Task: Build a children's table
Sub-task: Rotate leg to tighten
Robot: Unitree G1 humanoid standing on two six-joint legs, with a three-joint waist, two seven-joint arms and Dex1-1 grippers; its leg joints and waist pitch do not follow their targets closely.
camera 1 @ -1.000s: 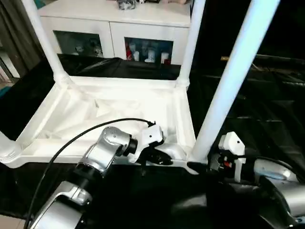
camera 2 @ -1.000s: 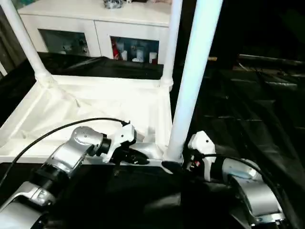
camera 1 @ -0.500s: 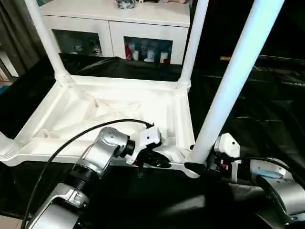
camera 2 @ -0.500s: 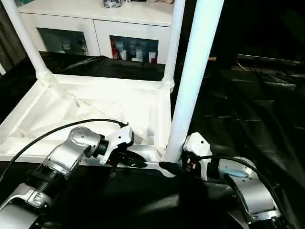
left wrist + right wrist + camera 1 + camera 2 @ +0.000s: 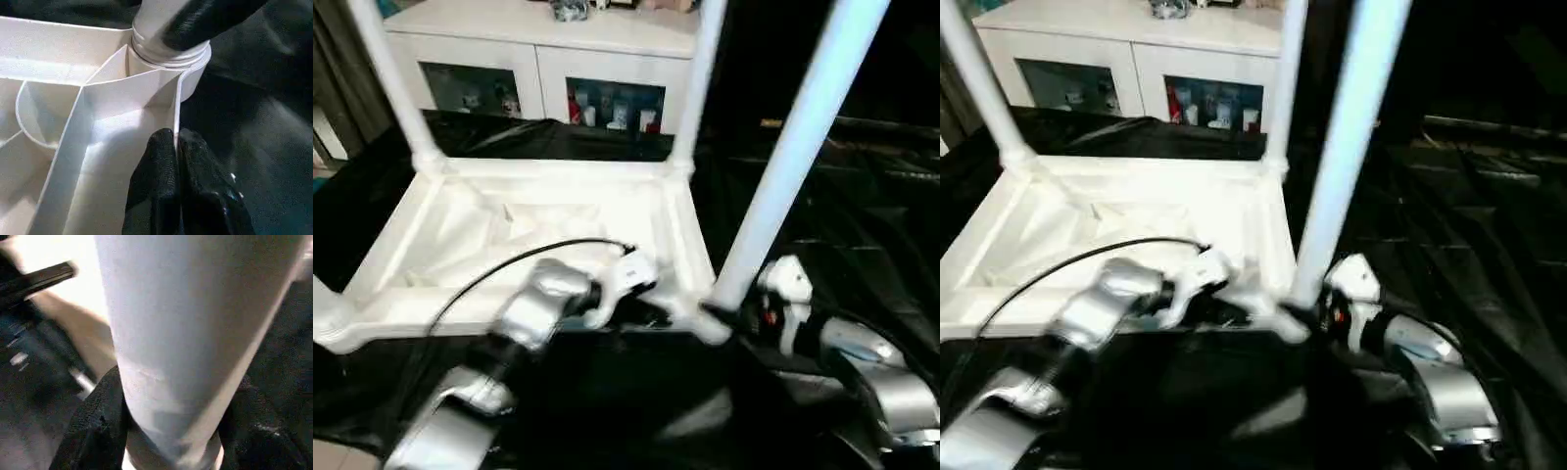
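The children's table (image 5: 543, 230) lies upside down on the black cloth (image 5: 862, 225). Left gripper (image 5: 177, 147) pinches its near rim; right gripper (image 5: 171, 431) clasps the near-right leg (image 5: 783, 162) at its base.

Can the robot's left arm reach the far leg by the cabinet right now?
Probably not: its left fingers are pinched shut on the tabletop's near rim, and that far leg stands across the whole top.
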